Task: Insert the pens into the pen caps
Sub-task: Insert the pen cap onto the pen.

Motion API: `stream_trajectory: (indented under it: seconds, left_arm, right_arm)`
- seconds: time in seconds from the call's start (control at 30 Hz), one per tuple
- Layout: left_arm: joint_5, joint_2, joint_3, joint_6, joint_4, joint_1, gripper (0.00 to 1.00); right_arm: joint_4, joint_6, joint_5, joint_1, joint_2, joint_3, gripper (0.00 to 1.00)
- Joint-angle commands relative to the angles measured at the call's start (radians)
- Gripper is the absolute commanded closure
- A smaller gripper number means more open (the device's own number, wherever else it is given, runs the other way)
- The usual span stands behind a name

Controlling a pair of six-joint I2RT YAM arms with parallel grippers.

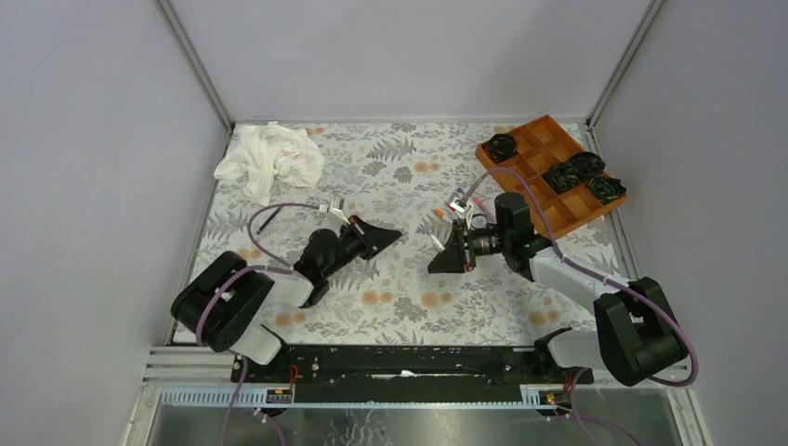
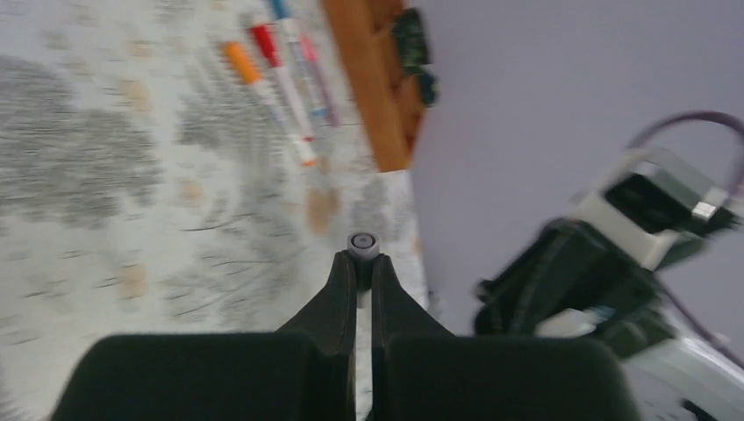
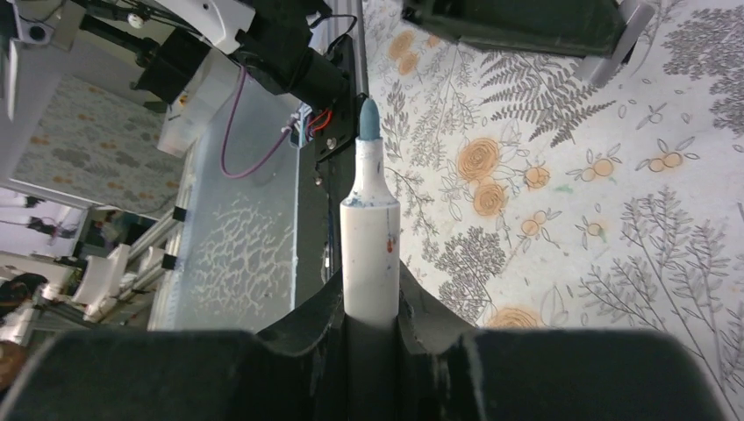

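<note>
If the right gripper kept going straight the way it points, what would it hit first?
Probably the left arm's base by the near rail; the pen in the right gripper aims there, passing beside the left gripper. Depth unclear.

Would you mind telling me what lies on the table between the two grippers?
Only bare floral cloth lies between the left gripper and the right gripper, as the top view shows.

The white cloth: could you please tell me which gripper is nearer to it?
Left. The left gripper lies to the right of the white cloth, on its near side; the right gripper lies further right and further toward the near side.
</note>
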Motion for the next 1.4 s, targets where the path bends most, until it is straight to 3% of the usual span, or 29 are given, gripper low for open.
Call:
stream_trajectory:
  seconds: [0.0, 0.3, 0.7, 0.93, 1.37]
  left_arm:
    - [-0.224, 0.072, -0.043, -0.244, 0.615, -0.103, 1.00]
    - [-0.388, 0.057, 0.008, -0.179, 0.642, -0.204, 1.00]
    - [-0.375, 0.090, 0.058, -0.187, 0.639, -0.233, 1.00]
    - [-0.321, 0.101, 0.072, -0.223, 0.621, -0.239, 1.00]
    - [-0.302, 0.044, 0.081, -0.188, 0.483, -0.258, 1.00]
  right_arm:
    - [0.212, 0.223, 0.048, 0.039, 0.050, 0.004, 1.00]
    - [0.337, 0.387, 0.066, 0.042, -0.007, -0.029, 1.00]
    - [0.365, 0.426, 0.060, 0.047, -0.001, -0.021, 1.00]
    - [0.258, 0.345, 0.070, 0.048, -0.004, 0.013, 1.00]
    - [0.250, 0.339, 0.071, 0.048, -0.016, 0.020, 1.00]
